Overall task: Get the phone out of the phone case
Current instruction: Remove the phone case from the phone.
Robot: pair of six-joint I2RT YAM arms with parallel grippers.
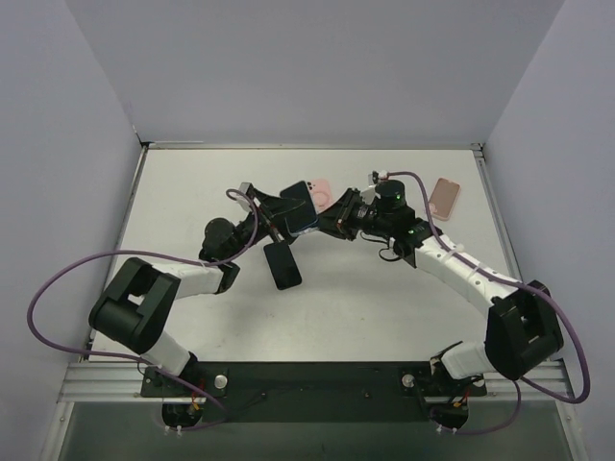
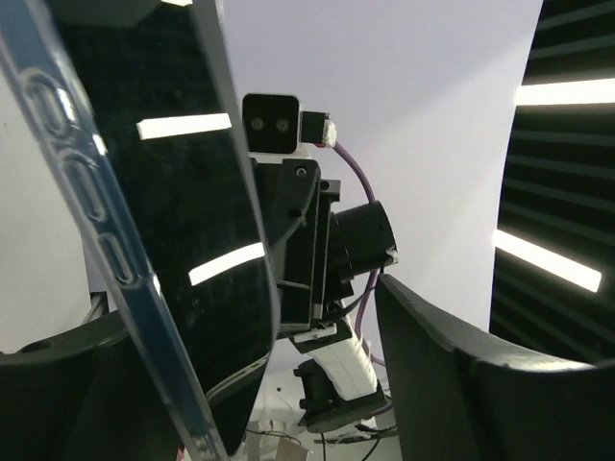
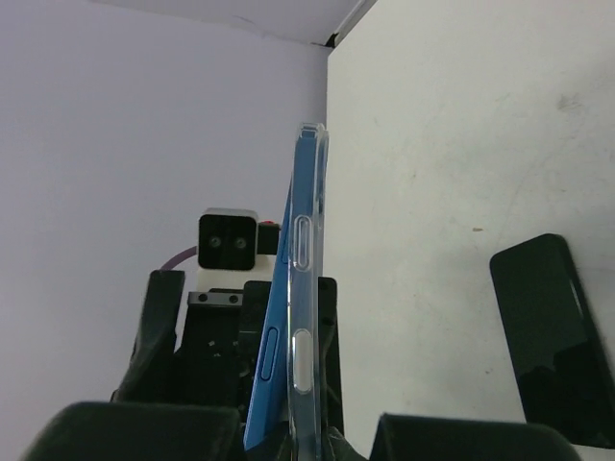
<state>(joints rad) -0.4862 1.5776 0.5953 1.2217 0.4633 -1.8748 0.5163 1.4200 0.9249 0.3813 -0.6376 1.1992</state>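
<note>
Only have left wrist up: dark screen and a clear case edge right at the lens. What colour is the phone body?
Observer: Blue. The right wrist view shows the phone edge-on, a blue body tilted partly out of the clear case.
Operator: Anything lying around under it?
Observer: Yes, a black phone lies flat on the table, nearer the arm bases than the raised one.
Operator: Anything else out there?
Observer: A pink phone-shaped item lies near the table's right edge. I cannot tell whether it is a phone or a case.
</note>
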